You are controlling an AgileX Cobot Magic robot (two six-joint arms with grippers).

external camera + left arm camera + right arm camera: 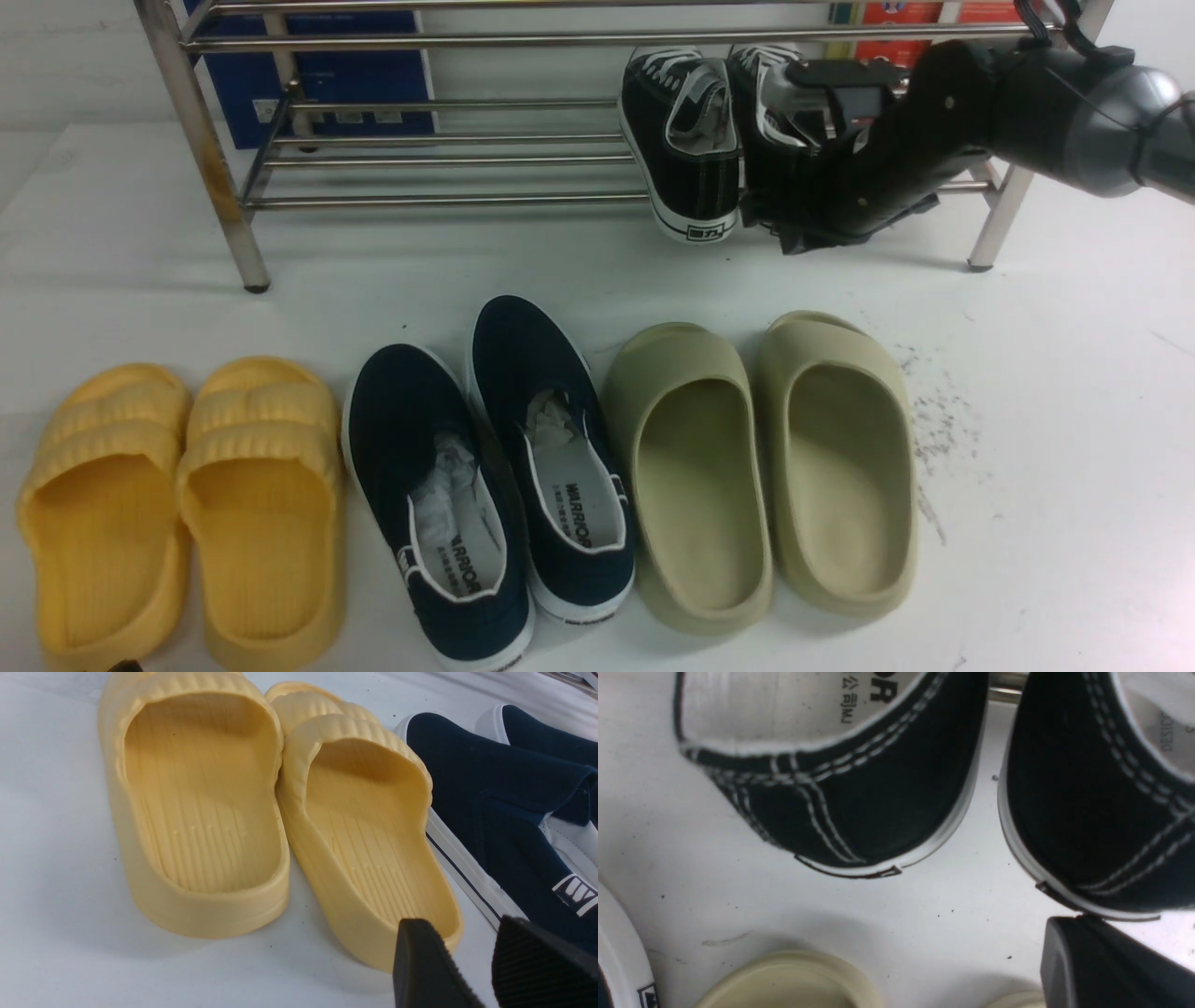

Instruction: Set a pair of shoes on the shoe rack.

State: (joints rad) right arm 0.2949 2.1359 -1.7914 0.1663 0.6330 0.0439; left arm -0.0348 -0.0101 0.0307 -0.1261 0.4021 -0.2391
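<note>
A: Front view status?
B: Two black canvas lace-up sneakers (686, 140) on shiny steel tube shoe rack (448, 140), lower shelf, heels overhanging front bar. Right arm's gripper (794, 224) at right sneaker's heel.
A: Floor?
B: Yellow slides (177, 504), navy slip-ons (485, 457), olive slides (761, 467).

The shoe rack (439, 39) is shiny steel tubing, one leg rust-stained. The sneakers (691, 140) on it are matt black canvas with white stitching and smooth white rubber soles. In front of the rack, yellow slides (177, 504) and olive slides (766, 467) look like matt foam, the yellow ribbed; navy slip-ons (485, 467) are cloth, stuffed with crumpled paper.
</note>
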